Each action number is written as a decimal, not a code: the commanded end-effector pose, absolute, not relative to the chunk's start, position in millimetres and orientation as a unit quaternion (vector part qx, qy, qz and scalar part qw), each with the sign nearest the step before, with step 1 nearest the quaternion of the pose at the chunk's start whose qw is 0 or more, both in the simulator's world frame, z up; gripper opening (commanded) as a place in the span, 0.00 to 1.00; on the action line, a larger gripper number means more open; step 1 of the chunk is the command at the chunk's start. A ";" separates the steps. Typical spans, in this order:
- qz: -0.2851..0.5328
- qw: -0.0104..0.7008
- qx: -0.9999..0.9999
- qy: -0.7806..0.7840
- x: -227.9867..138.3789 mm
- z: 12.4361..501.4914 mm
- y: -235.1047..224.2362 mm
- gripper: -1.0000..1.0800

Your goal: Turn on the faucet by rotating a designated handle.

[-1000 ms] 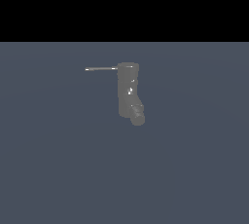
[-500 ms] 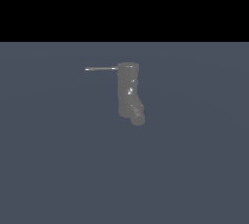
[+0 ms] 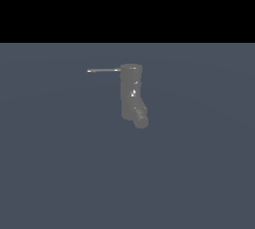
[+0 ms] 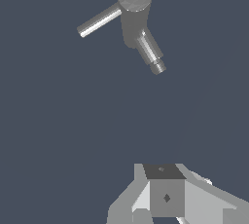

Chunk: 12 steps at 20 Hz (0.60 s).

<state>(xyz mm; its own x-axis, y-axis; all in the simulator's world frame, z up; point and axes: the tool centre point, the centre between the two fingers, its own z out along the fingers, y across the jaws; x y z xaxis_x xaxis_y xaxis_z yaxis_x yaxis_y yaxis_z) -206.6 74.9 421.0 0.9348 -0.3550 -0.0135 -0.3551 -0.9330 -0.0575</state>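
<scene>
Jaws (image 4: pixel 168 213) sit at the near edge of the wrist view, only partly in frame: grey angular finger bodies flank a darker square block, and the rear of the fingers is cut off; whether they are apart or together cannot be told. They hold nothing that can be seen, and they do not appear in the exterior view at all.

Ahead of the jaws lies a bare stretch of flat blue-grey worktop (image 4: pixel 73 121), with nothing between them and the task's things.

Well apart from the jaws, beyond that bare stretch, stands the faucet (image 4: pixel 134 11), a dull-grey cylinder seen almost end-on from above in the wrist view, its round top cap facing the camera. In the exterior view the faucet (image 3: pixel 131 91) is upright, its long axis vertical, with faint white specks on its side. Its short thick spout (image 4: pixel 151 52) leaves the lower end at a slant, angling back towards the jaws' side; in the exterior view the spout (image 3: pixel 140 116) points down and towards that view's right.

Less far off than the round cap reaches the handle (image 4: pixel 99 20), a thin straight rod with a lighter tip, joined to the faucet's top and running sideways away from the spout. In the exterior view the handle (image 3: pixel 103 70) lies level, pointing to that view's left.
</scene>
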 end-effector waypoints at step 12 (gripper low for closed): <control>0.002 0.025 -0.949 0.315 -139.0 361.9 121.2 0.00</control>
